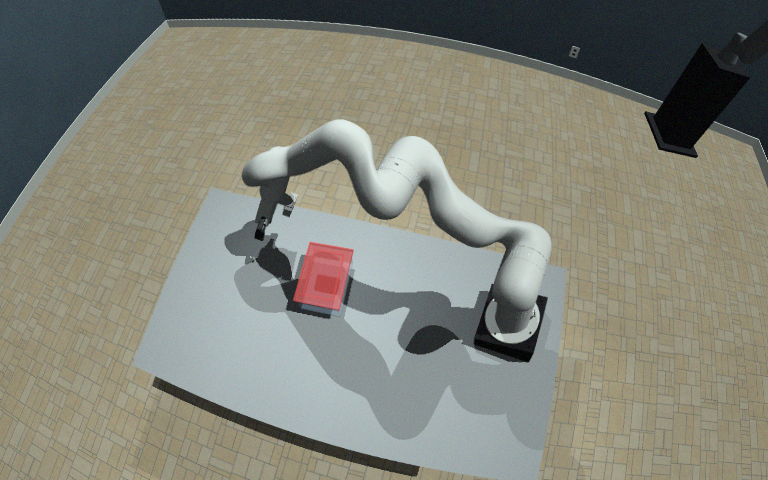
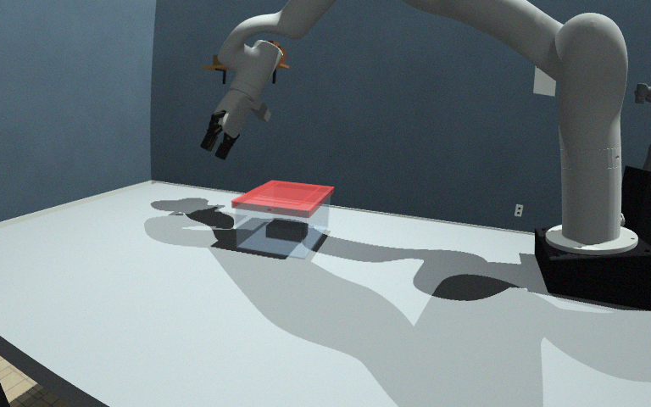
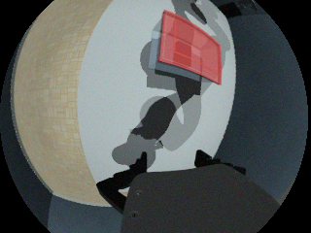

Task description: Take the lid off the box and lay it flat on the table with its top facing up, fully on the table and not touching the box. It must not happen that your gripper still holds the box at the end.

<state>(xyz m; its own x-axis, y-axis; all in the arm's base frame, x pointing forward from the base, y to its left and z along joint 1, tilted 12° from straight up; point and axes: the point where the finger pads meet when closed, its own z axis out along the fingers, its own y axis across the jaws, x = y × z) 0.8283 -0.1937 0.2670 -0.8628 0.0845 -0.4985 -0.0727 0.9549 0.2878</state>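
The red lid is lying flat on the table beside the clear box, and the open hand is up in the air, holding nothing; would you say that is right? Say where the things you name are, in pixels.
Not quite: the red lid (image 1: 323, 275) (image 2: 282, 195) (image 3: 190, 48) is on top of the clear box (image 2: 274, 241), as the exterior view shows. The open hand (image 2: 216, 151) is indeed up in the air, holding nothing.

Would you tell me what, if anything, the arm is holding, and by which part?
Nothing is held: the claw is open above the table, and the red lid rests on the box.
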